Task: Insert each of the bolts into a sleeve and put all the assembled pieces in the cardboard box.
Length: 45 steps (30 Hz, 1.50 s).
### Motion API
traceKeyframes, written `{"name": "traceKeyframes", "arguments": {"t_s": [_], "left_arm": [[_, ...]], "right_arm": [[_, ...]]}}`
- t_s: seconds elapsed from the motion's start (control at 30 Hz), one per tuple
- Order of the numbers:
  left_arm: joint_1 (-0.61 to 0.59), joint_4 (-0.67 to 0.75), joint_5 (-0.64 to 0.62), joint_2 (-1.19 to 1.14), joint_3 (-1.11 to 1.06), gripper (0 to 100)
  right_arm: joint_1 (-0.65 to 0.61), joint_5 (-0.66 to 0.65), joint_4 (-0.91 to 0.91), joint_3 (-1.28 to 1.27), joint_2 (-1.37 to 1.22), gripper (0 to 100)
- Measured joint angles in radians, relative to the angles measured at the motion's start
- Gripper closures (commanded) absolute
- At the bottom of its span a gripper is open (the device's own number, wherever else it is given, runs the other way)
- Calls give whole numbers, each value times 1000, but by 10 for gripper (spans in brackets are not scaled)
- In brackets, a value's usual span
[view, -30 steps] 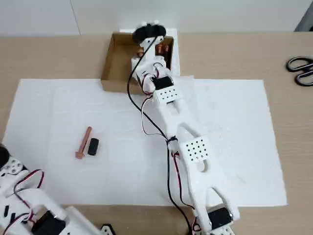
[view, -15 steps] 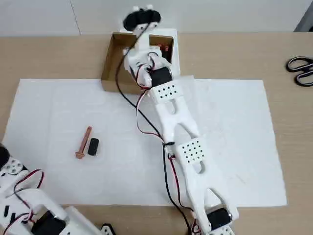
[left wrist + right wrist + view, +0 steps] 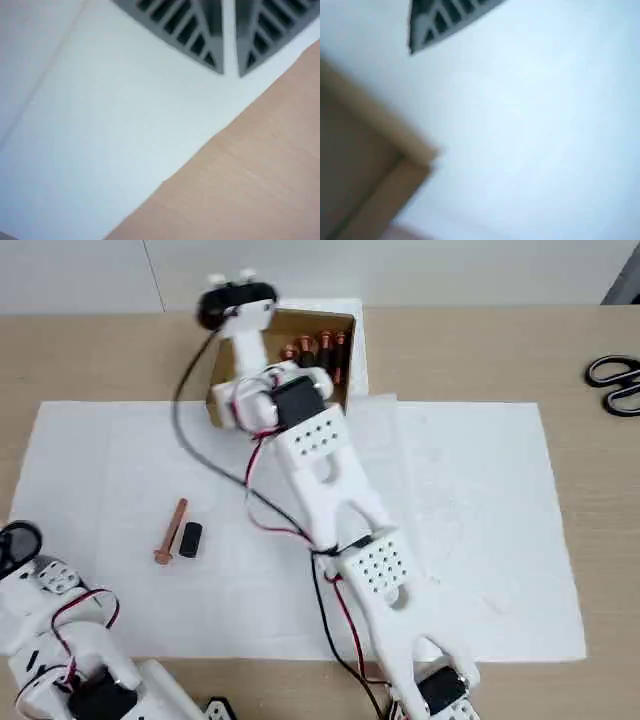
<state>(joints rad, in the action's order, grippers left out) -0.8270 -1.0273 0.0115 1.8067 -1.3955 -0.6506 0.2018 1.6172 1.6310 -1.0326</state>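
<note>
Bolt point(image 3: 171, 531) & sleeve point(image 3: 190, 539) side by side; L hand point(image 3: 230, 72) seemingly closed, empty; R hand point(image 3: 445, 22) grip unclear

Cardboard box point(image 3: 310, 318) open-topped at the paper's point(image 3: 480, 500) far edge, w/ a row of copper assembled pieces point(image 3: 315, 346) side by side inside. Nearer in, one copper bolt point(image 3: 171, 531) lies flat, black sleeve point(image 3: 190, 539) just beside it, not joined.
</note>
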Motion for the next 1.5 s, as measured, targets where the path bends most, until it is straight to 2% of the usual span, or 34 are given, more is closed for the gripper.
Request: {"name": "traceKeyframes", "arguments": {"t_s": [0.1,0.27,0.63,0.93,1.17,1.5], "left_arm": [[20,0,0,0,0,994],[20,0,0,0,0,994],[-6,-5,0,0,0,994],[-218,-5,-3,0,0,994],[-270,-5,5,0,0,994],[-299,-6,5,0,0,994]], "right_arm": [[-41,6,44,0,28,796],[-66,201,55,-2,29,795],[-130,457,64,-152,35,795],[-258,560,69,-293,35,795],[-358,601,69,-333,35,796],[-342,606,71,-468,35,796]]}}
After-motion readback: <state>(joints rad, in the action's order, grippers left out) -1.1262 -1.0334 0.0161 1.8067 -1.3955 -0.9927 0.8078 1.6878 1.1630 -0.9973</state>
